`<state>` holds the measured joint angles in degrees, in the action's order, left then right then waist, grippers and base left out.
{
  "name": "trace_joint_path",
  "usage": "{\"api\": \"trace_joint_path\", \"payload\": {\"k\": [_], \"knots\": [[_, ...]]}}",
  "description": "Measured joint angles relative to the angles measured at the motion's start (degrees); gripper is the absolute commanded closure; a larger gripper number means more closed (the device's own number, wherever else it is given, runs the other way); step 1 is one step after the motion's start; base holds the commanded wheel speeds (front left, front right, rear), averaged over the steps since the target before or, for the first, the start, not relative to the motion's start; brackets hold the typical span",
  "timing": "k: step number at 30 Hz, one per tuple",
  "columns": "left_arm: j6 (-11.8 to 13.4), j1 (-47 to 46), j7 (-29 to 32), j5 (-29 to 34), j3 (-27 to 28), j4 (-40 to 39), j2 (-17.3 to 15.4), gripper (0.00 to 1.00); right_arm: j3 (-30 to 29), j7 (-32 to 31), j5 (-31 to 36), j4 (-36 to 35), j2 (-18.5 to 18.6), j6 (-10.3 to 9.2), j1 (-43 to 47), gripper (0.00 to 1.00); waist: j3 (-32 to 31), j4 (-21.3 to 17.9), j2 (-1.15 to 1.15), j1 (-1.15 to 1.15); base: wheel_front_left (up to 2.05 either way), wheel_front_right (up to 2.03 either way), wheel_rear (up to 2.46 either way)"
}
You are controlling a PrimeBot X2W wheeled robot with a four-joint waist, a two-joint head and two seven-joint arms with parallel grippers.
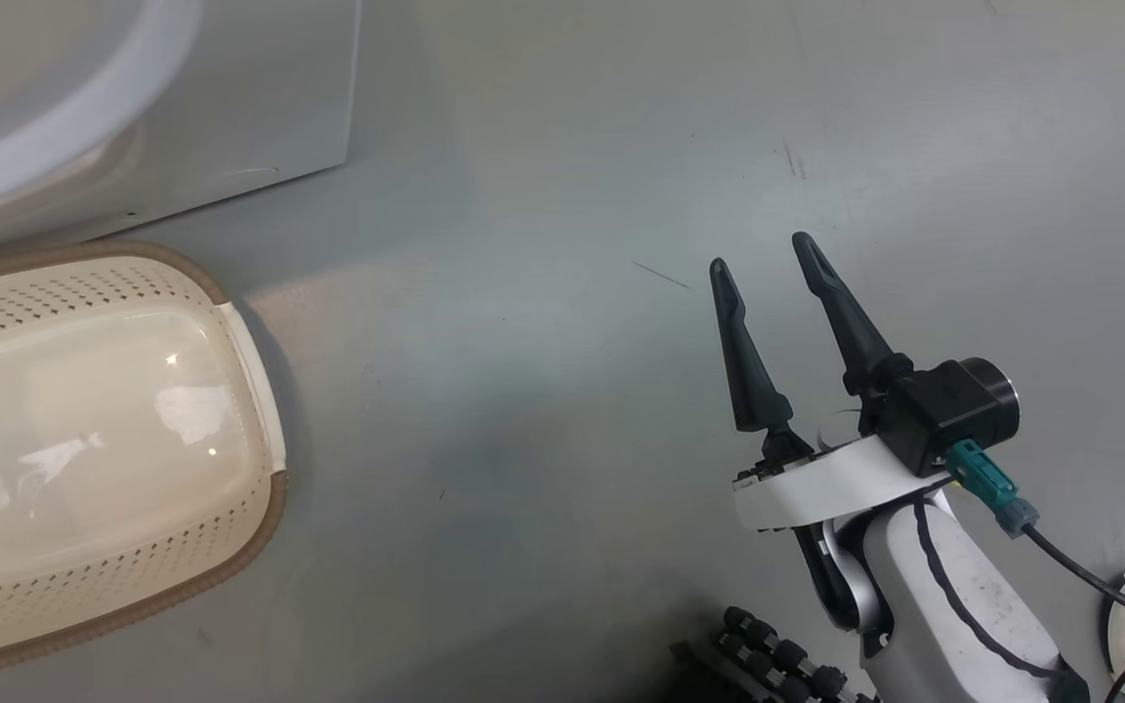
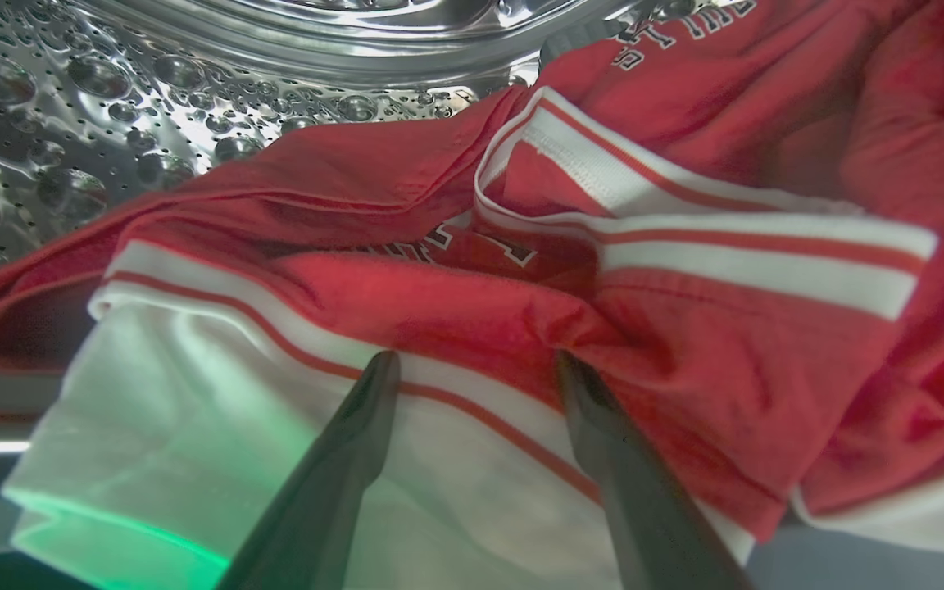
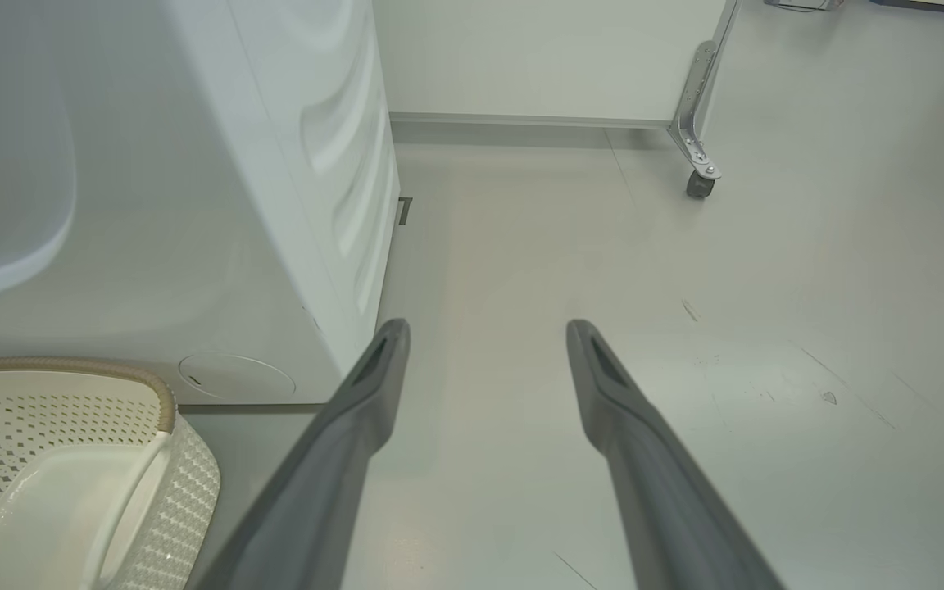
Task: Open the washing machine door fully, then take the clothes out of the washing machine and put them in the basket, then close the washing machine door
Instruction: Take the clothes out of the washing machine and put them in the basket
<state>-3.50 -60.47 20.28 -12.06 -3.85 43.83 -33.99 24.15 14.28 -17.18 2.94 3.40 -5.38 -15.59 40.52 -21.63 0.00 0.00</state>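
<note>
Your cream plastic basket (image 1: 252, 410) sits just before the white washing machine (image 1: 230, 107); the red fabric clothes (image 2: 685, 328) lie in its steel drum (image 2: 95, 115).

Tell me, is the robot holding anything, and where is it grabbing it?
Nothing is held. The left gripper is open, jaws spread at the clothes in the drum; the right gripper is open above the floor.

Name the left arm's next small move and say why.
Probably close the left pincer: its jaws stand open against a fold of the red jersey inside the steel drum, and the cream basket stands empty.
</note>
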Motion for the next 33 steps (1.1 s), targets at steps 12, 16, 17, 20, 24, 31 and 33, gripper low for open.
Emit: {"api": "trace_joint_path", "payload": {"k": [12,16,17,20,24,31,33], "knots": [[0.18,-1.47,0.82,-0.37,-0.01,2.7,1.03,1.0,-0.26,0.15,-0.01,0.37,-0.16,0.0,-0.9,0.0,-0.61,0.13,0.0,0.0,0.0,0.0,0.0],[0.16,-1.52,-0.22,-0.47,-0.23,3.23,2.08,1.0,-0.53,0.15,-0.01,0.44,-0.19,0.0,-1.09,0.0,-1.05,0.42,0.0,0.0,0.0,0.0,0.0],[0.16,-1.52,-0.47,-0.47,-0.34,3.45,2.44,1.0,-0.57,0.15,-0.01,0.51,-0.19,0.0,-1.09,0.0,-1.23,0.55,0.0,0.0,0.0,0.0,0.0],[0.16,-1.47,-1.79,-0.63,-0.42,4.24,3.33,1.0,-0.81,0.15,0.0,0.67,-0.2,0.0,-1.19,0.0,-1.86,0.93,0.0,0.0,0.0,0.0,0.0],[0.16,-1.35,-4.39,-0.99,-0.47,4.83,5.12,1.0,-1.6,0.15,0.02,0.8,-0.2,-0.04,-1.3,0.0,-2.93,1.55,0.0,0.0,0.0,0.0,0.0],[0.11,-0.31,-10.23,-2.71,-0.16,5.72,8.66,1.0,-2.71,0.15,0.12,1.51,-0.19,-0.05,-1.37,0.0,-5.39,3.05,0.0,0.0,0.0,0.0,0.0],[0.07,0.5,-12.04,-3.15,-0.05,6.03,9.71,1.0,-2.9,0.15,0.19,1.86,-0.18,-0.04,-1.37,0.0,-6.21,3.57,0.0,0.0,0.0,0.0,0.0]]}}
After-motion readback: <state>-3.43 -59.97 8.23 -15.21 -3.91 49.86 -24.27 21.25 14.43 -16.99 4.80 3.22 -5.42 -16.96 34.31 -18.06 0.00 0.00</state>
